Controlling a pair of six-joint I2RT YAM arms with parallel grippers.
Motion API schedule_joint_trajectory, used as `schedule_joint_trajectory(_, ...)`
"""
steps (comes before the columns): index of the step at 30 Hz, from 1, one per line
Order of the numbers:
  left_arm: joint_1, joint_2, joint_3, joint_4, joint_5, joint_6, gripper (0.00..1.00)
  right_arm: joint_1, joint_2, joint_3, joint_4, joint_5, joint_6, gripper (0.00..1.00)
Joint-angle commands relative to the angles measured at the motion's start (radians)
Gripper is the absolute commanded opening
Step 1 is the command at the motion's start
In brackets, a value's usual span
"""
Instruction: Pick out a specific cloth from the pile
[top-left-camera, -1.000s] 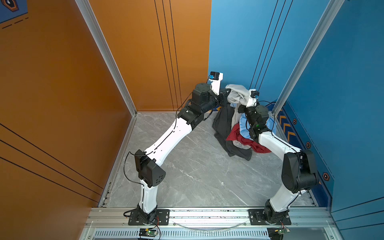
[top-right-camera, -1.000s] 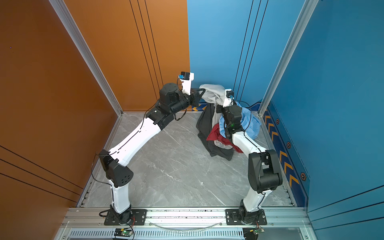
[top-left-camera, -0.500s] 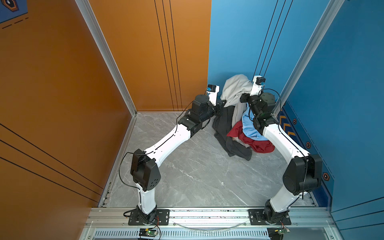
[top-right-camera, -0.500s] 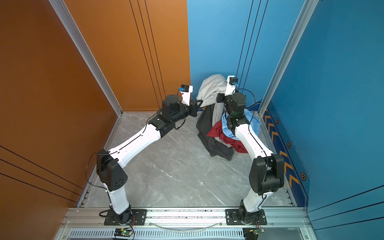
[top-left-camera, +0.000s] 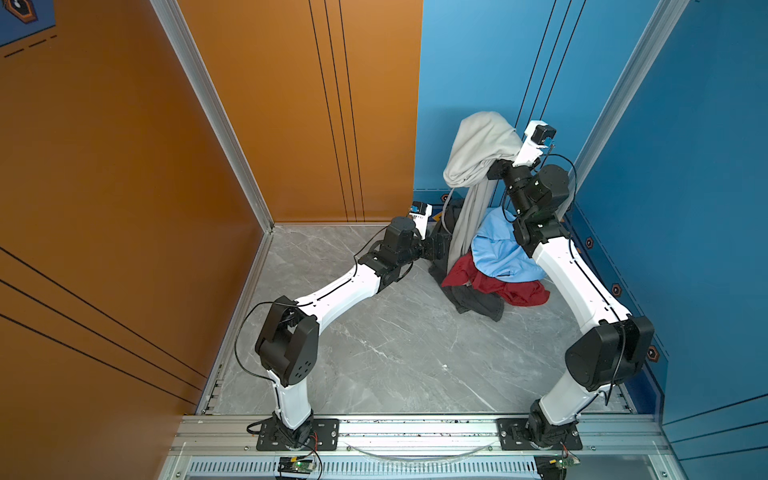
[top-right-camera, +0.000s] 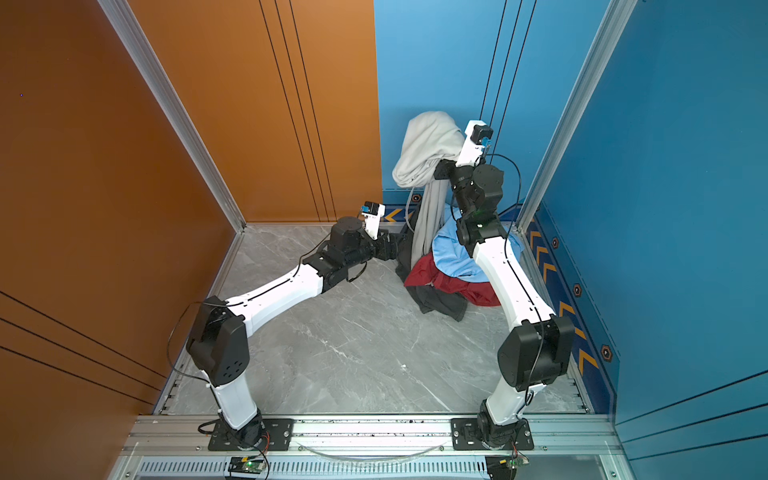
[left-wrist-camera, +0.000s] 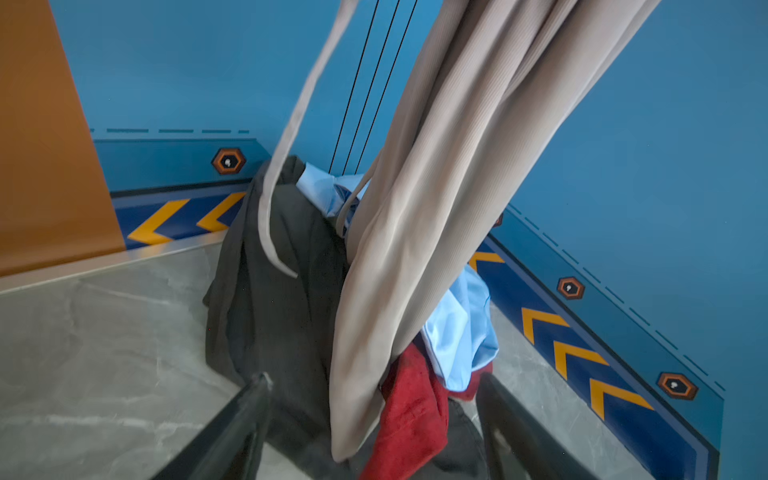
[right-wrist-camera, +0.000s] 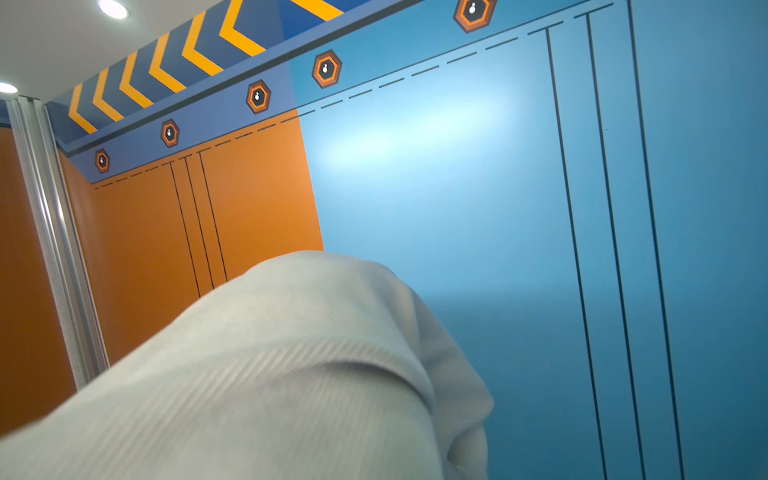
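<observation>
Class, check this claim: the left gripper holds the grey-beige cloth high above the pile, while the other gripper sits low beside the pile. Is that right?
No: the right gripper holds the cloth high above the pile, and the left gripper sits low beside it. Both top views show this.

Right gripper (top-left-camera: 497, 169) raised cloth (top-left-camera: 478, 145) higher above pile (top-left-camera: 500, 266); left gripper (left-wrist-camera: 374, 378) let go, opened, dropped lower.

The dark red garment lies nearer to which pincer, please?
Left. The left pincer sits open, low beside the dark red garment; the right pincer holds the cloth high above.
</observation>
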Motion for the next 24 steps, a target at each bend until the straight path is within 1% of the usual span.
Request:
schedule_joint_trajectory(1, 0.026, -0.074, -0.075, 0.122, 0.033, 0.014, 0.83, 0.023, -0.042, 0.085, 0.027, 0.021, 0.022, 0.0)
schedule_joint_trajectory(5, 0.04, -0.086, -0.121, 0.185, 0.053, 0.021, 0.85, 0.058, -0.033, 0.149, -0.007, 0.048, 0.022, 0.0)
schedule_joint_trajectory(11, 0.05, -0.068, -0.121, 0.289, 0.089, 0.019, 0.85, 0.122, -0.025, 0.216, -0.054, 0.079, 0.023, 0.0)
schedule_joint_trajectory(12, 0.05, -0.06, -0.117, 0.311, 0.094, 0.013, 0.9, 0.133, -0.026, 0.221, -0.059, 0.087, 0.021, 0.0)
schedule_joint_trajectory(13, 0.05, -0.049, -0.109, 0.341, 0.097, 0.002, 0.91, 0.145, -0.025, 0.227, -0.064, 0.092, 0.018, 0.0)
schedule_joint_trajectory(15, 0.046, -0.022, -0.084, 0.381, 0.105, -0.024, 0.91, 0.163, -0.024, 0.235, -0.075, 0.1, 0.017, 0.0)
schedule_joint_trajectory(16, 0.041, -0.006, -0.062, 0.39, 0.105, -0.03, 0.94, 0.171, -0.023, 0.239, -0.082, 0.101, 0.019, 0.0)
schedule_joint_trajectory(20, 0.01, 0.071, 0.035, 0.396, 0.09, -0.008, 0.97, 0.205, -0.022, 0.243, -0.091, 0.109, 0.022, 0.0)
schedule_joint_trajectory(24, 0.002, 0.176, 0.145, 0.395, 0.027, 0.018, 0.98, 0.242, -0.031, 0.24, -0.105, 0.115, 0.024, 0.0)
